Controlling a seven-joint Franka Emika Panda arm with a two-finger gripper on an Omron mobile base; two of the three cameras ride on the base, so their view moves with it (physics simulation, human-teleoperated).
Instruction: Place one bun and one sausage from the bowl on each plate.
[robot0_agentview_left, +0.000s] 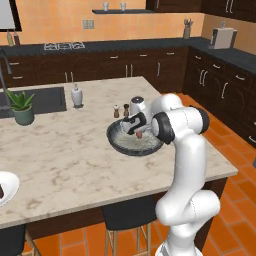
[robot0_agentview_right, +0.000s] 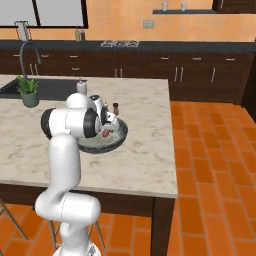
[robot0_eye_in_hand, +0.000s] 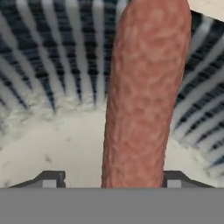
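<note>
The wide dark bowl (robot0_agentview_left: 119, 144) (robot0_agentview_right: 119, 139) sits on the marble island near its right end. My gripper (robot0_agentview_left: 136, 128) (robot0_agentview_right: 107, 128) reaches down into it. In the hand view a reddish-brown sausage (robot0_eye_in_hand: 144, 96) runs up from between my fingertips (robot0_eye_in_hand: 51, 178), lying on the bowl's speckled floor against its ribbed wall (robot0_eye_in_hand: 52, 57). My gripper (robot0_eye_in_hand: 112, 179) straddles it with the jaws open; a gap shows on the left side. The sausage (robot0_agentview_left: 138, 134) (robot0_agentview_right: 105, 133) shows as a pink spot under the hand. A white plate (robot0_agentview_left: 12, 181) lies at the island's near left edge. Any bun is hidden.
A potted plant (robot0_agentview_left: 22, 107) and a soap dispenser (robot0_agentview_left: 76, 95) stand by the sink (robot0_agentview_left: 40, 100). Two small shakers (robot0_agentview_left: 121, 110) stand just behind the bowl. Dark stools (robot0_agentview_left: 127, 215) are tucked under the island's near edge.
</note>
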